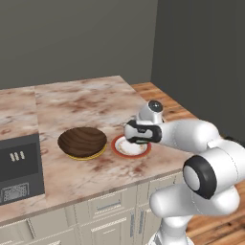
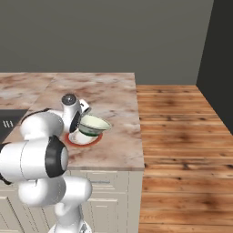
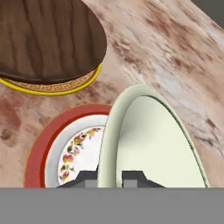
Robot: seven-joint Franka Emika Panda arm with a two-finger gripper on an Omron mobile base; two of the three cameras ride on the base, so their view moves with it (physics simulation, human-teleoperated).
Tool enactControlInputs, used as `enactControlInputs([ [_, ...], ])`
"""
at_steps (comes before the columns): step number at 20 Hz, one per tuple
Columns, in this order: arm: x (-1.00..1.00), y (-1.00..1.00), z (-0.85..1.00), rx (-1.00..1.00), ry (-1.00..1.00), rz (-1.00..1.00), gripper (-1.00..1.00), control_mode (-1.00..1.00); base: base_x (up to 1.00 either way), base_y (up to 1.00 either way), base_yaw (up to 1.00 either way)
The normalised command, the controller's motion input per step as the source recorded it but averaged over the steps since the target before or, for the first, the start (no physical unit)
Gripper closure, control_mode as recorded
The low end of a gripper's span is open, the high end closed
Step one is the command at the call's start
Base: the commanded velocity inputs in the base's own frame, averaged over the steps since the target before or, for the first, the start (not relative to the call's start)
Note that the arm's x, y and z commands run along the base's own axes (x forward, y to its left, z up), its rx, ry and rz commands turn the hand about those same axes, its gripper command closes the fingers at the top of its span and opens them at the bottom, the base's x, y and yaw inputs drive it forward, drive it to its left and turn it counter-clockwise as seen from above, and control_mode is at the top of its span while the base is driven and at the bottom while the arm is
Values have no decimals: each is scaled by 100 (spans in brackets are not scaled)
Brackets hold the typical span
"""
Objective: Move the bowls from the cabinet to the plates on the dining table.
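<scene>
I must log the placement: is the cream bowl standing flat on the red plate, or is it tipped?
Tipped. The cream bowl leans over the red plate, its rim pinched by the gripper.

yellow-rimmed plate (image 1: 88, 156): mostly hidden under wooden bowl (image 1: 82, 141) | cooktop (image 1: 18, 170): cut off at left edge
</scene>
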Motion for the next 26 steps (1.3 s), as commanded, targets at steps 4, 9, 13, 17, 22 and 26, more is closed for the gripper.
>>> enactControlInputs([
  [4,12,2,-14,-3,0,2,100,-100,0,0,0],
  [9,0,0,-12,-2,0,1,100,-100,0,0,0],
  [13,0,1,-23,-1,0,3,100,-100,0,0,0],
  [17,0,7,-1,0,0,1,100,-100,0,0,0],
  [22,0,2,0,0,0,0,-100,-100,0,0,0],
  [26,0,0,0,0,0,1,-100,-100,0,0,0],
])
